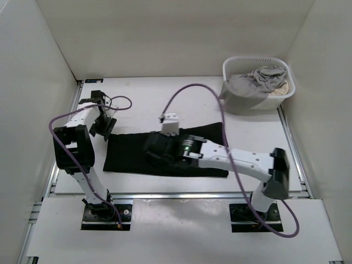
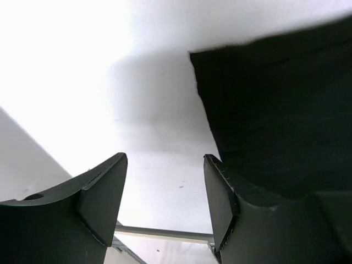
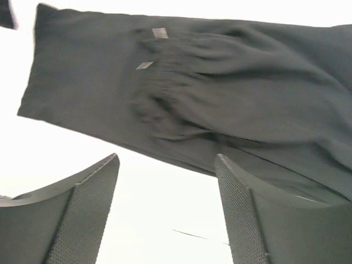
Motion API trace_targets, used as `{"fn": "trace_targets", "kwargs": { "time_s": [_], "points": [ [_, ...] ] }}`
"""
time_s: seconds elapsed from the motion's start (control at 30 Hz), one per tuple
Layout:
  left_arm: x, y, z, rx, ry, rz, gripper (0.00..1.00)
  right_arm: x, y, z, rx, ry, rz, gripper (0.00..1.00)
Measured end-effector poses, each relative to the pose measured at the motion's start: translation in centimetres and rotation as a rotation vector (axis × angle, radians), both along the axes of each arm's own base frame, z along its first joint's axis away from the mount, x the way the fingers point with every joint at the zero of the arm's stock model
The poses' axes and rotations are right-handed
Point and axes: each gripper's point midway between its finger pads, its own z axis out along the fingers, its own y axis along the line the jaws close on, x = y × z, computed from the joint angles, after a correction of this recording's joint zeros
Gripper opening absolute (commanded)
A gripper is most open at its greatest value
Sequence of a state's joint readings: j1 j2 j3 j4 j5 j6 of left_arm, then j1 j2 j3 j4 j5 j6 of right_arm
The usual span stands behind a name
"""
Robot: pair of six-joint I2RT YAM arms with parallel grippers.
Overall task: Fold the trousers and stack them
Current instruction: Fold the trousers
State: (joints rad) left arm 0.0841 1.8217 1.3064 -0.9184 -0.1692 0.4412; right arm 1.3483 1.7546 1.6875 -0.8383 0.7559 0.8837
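1. Trousers (image 1: 129,151): black, matte, laid flat as one long folded strip across the middle of the table (image 1: 143,104), running left to right. In the right wrist view the fabric (image 3: 231,82) shows a gathered, wrinkled band bearing two small grey labels (image 3: 159,33). In the left wrist view one squared corner (image 2: 275,110) lies on the white surface.
2. Left gripper (image 1: 102,127): placed just beside the left end of the trousers. Its fingers stand apart with nothing between them. In its own view (image 2: 165,159) only bare table shows in the gap, and the cloth lies off to the right-hand finger's side.
3. Right gripper (image 1: 153,149): placed over the middle of the strip. Its fingers are spread wide and hold nothing. In its own view (image 3: 167,158) the cloth's edge and bare table show in the gap. Contact with the cloth cannot be told.
4. Basket (image 1: 253,103): white, at the far right corner of the table, well apart from the trousers.
5. Light grey garment (image 1: 258,80): heaped in the basket and draped over its front wall.
6. Beige cloth (image 1: 281,87): partly seen under the grey garment, at the basket's right side.
7. Purple cable (image 1: 190,91): arches above the table to the right wrist.
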Motion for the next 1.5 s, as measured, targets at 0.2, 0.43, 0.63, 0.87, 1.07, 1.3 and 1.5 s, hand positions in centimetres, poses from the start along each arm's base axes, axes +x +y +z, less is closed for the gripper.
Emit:
{"fn": "trace_targets", "kwargs": {
  "time_s": [0.2, 0.43, 0.63, 0.87, 1.07, 1.3, 1.5],
  "points": [
    [2.3, -0.3, 4.9, -0.006, -0.123, 0.006, 0.73, 3.6, -11.6, -5.4, -0.057, 0.105, -0.246, 0.54],
    [2.0, -1.7, 8.0, 0.003, -0.119, -0.018, 0.73, 5.3, -22.8, -14.4, -0.183, 0.337, -0.523, 0.54],
    [4.5, -10.1, 12.2, -0.158, -0.203, -0.197, 0.76, 8.9, -28.6, -13.5, 0.01, 0.381, -0.667, 0.91],
    [-0.3, -23.5, 5.9, -0.348, 0.036, -0.507, 0.77, 9.0, -31.1, -18.6, 0.116, 0.588, -0.624, 0.88],
    [-2.6, -25.5, -0.2, -0.375, 0.19, -0.532, 0.77, 10.1, -28.6, -19.1, 0.215, 0.617, -0.474, 0.48],
    [-4.0, -24.9, -3.4, -0.368, 0.238, -0.508, 0.77, 9.9, -28.8, -20.0, 0.34, 0.664, -0.481, 0.0],
    [-4.1, -25.9, -3.3, -0.404, 0.226, -0.512, 0.84, 9.3, -30.8, -19.3, 0.379, 0.714, -0.532, 0.0]
  ]
}}
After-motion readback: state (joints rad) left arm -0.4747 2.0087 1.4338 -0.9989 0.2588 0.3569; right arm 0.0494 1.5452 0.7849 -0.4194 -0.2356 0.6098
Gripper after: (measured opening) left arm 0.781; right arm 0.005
